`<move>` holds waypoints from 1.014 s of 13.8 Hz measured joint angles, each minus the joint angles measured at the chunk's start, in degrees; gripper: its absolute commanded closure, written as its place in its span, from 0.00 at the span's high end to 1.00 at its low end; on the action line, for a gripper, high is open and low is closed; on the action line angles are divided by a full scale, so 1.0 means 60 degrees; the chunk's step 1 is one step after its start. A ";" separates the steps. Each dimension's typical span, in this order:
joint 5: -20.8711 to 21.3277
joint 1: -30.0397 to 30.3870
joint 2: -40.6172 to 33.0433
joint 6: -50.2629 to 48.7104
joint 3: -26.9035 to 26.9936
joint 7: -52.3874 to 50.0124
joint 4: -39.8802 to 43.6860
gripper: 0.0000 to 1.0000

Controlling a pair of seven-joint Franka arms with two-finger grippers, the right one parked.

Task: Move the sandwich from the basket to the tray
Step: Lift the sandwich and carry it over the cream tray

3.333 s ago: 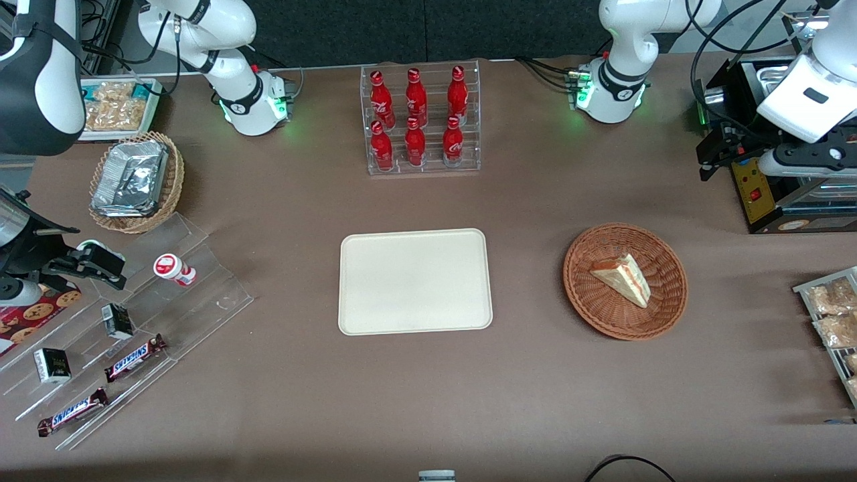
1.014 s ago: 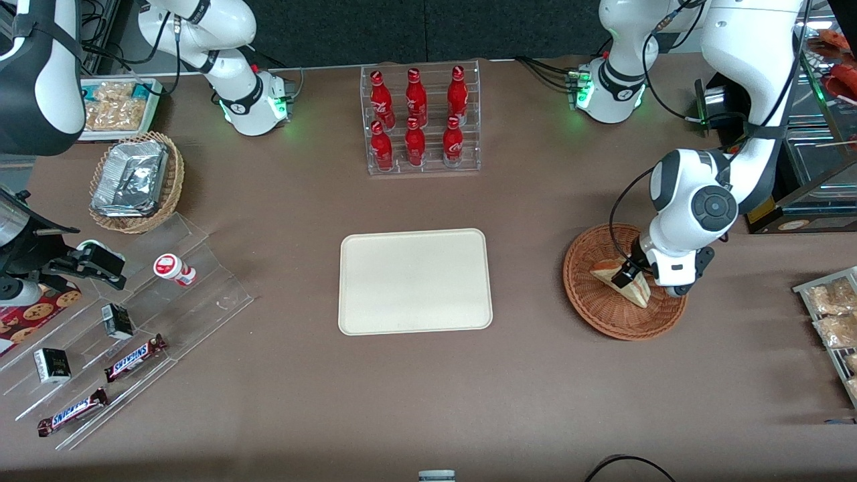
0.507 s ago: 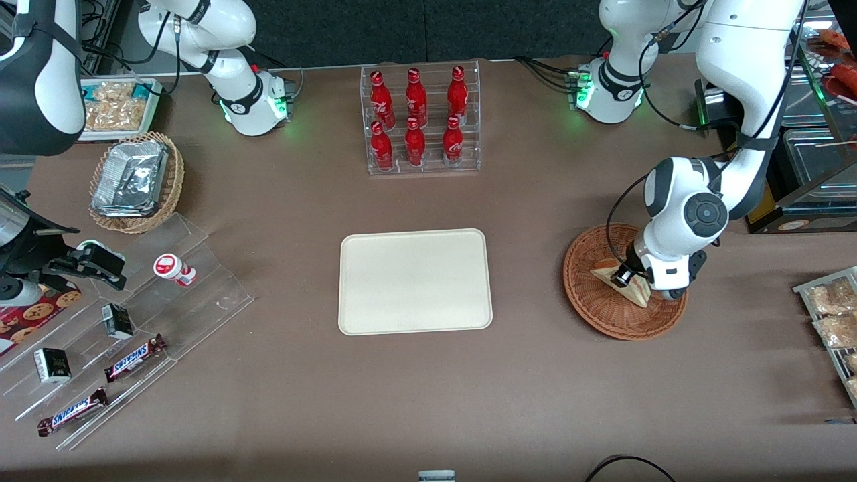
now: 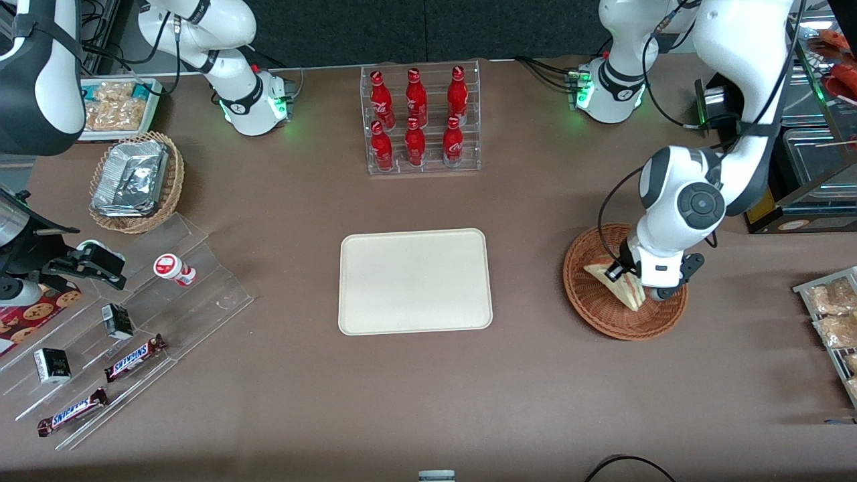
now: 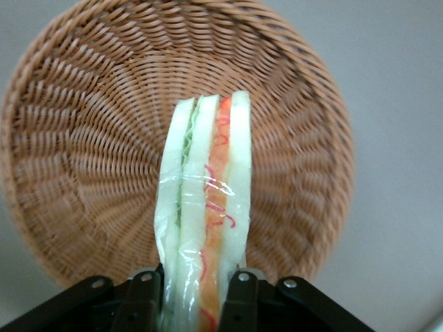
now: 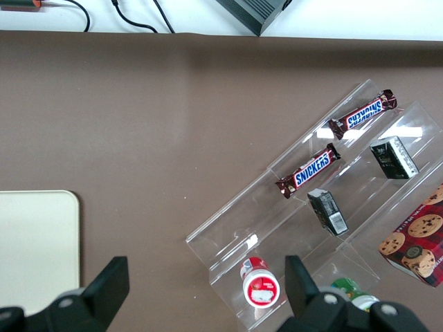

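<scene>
Over the basket, the sandwich stood gripped on edge, a wrapped wedge of pale bread with its red, orange and green filling line turned up toward the wrist camera. The jaws had closed narrow on its two bread faces, one black finger pressed to each side, and the clear wrap creased where they bore on it. From the wrist view the woven floor of the basket showed all round the wedge; whether the lower edge was touching the wicker or already clear of it could not be told from either view. The gripper hung directly above the basket, on the side nearer the working arm's end of the tabletop. The tray lay flat, nothing on it, well apart from the basket toward the middle of the tabletop, with bare brown surface between the two. A clear rack of red bottles stood farther from the front camera than the tray and out of the likely path. In my judgement the grasp step was complete and the lift was the step in hand. The next move called for a straight rise until the wedge cleared the basket rim, then a level carry across to the tray and a low release there. The soft bread and slippery wrap were the points of risk: too firm a squeeze would crush it, too light would let it slide.
</scene>
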 measured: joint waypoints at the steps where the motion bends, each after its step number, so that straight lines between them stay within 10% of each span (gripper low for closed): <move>1: 0.0000 -0.0174 -0.0119 -0.0753 -0.0167 0.0101 0.0551 0.19; 14: 0.0183 -0.4088 0.3118 -0.3170 -0.0697 0.0688 0.6233 0.25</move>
